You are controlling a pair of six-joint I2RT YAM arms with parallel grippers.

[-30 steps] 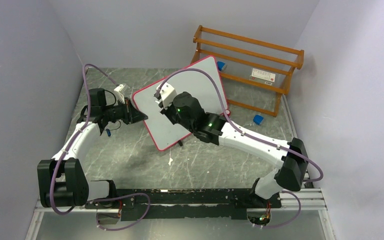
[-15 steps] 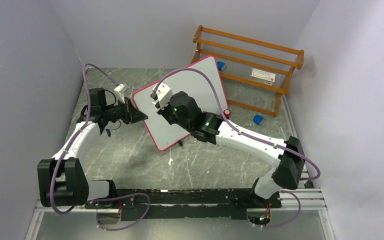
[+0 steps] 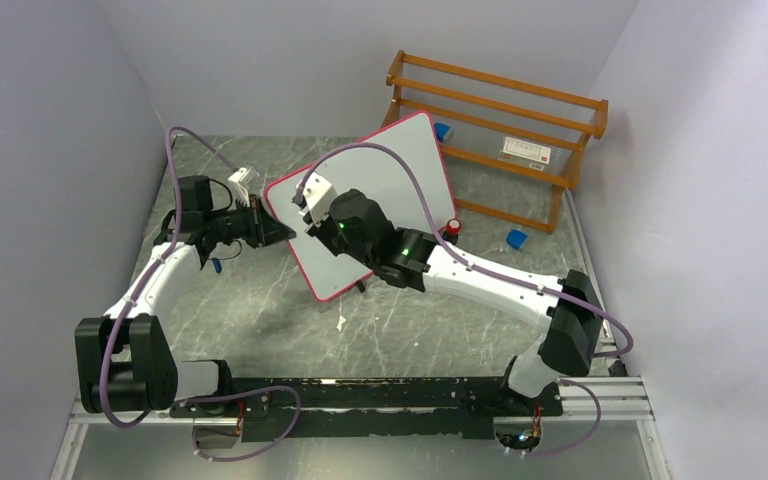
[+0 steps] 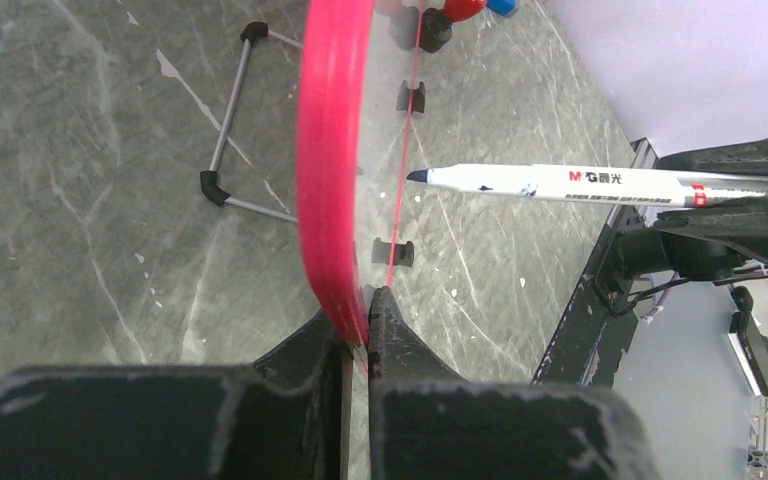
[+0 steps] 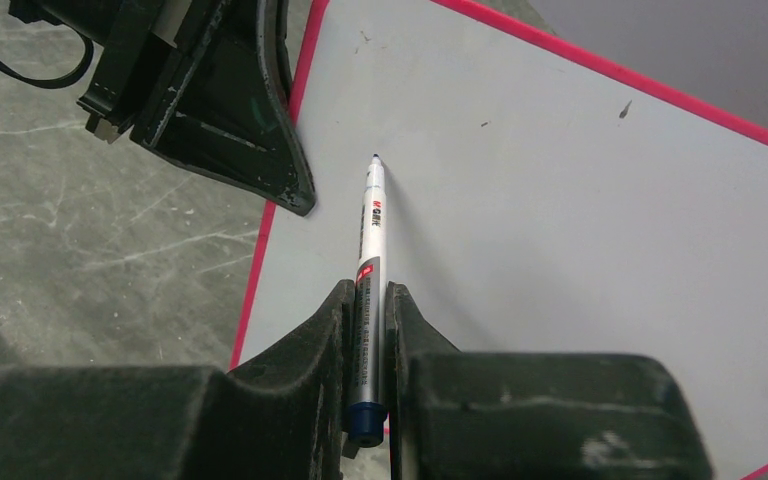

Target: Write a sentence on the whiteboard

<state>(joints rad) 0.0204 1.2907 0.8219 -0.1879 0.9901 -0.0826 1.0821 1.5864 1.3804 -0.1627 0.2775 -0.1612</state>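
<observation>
The left gripper [image 4: 365,300] is clamping the whiteboard [image 5: 560,200] by its edge; the right gripper [image 5: 370,300] is gripping a marker [image 5: 372,215] near its face.

Left gripper [image 4: 360,318]: jaws closed on the pink-red frame of the whiteboard [image 4: 328,150], which is seen edge-on. Wire stand [image 4: 228,135] on the grey marbled table [image 4: 80,200], left of the board. White marker [image 4: 560,183], blue tip, points at the board face from the right, gripped by the right gripper [image 4: 750,200]. Tip contact unclear.
</observation>
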